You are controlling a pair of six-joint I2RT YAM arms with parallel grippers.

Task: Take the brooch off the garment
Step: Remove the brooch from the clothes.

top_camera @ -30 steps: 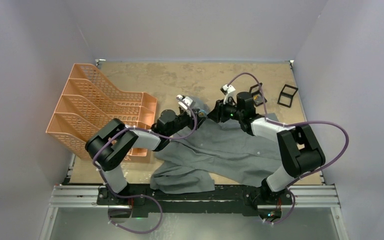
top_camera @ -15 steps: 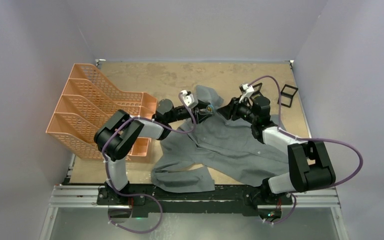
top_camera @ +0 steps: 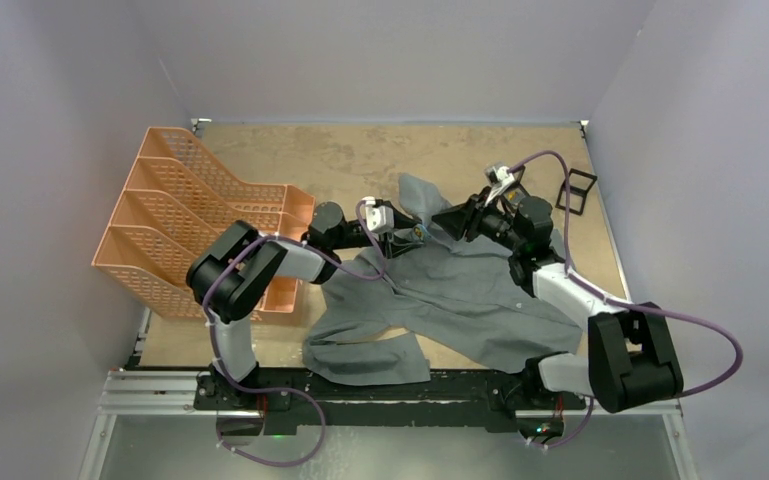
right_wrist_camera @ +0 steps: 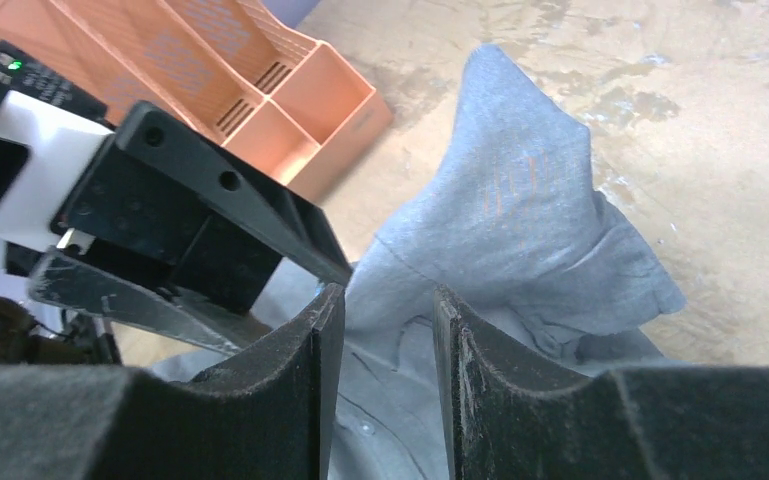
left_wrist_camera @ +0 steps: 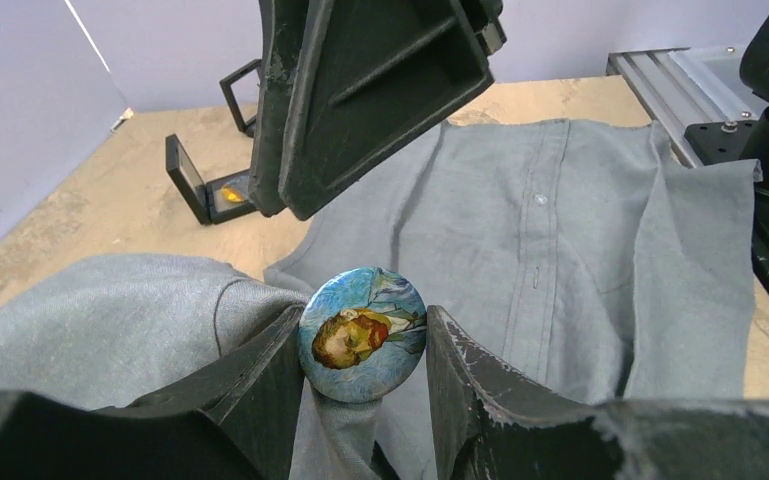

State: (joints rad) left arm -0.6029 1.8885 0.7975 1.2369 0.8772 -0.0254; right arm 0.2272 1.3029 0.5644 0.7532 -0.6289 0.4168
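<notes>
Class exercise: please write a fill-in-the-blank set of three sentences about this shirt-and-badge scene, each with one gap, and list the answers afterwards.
1. The round brooch shows a painted ____ of a bearded man.
2. The left claw grips the ____ between its fingers.
3. The orange file rack stands to the ____ of the grey garment in the top view.

Answers: face; brooch; left

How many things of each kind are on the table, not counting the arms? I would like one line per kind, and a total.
Grey shirt: 1
Round painted brooch: 1
Orange file rack: 1
Small black frames: 2
Total: 5
</notes>
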